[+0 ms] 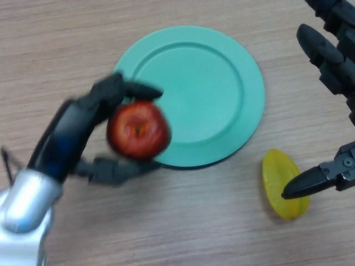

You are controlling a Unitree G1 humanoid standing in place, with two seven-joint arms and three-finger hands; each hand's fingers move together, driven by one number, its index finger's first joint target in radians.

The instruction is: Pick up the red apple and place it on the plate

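Note:
A red apple (138, 130) is held in my left hand (91, 113), whose fingers and thumb curl round it from above and below. The apple hangs over the left rim of the round green plate (213, 83), which lies on the wooden table. My right hand (327, 55) shows at the right edge, fingers straight and holding nothing, its thumb tip just over a yellow fruit.
A yellow fruit (280, 185) lies on the table to the lower right of the plate, beside my right hand's thumb. Bare wooden tabletop (183, 227) surrounds the plate.

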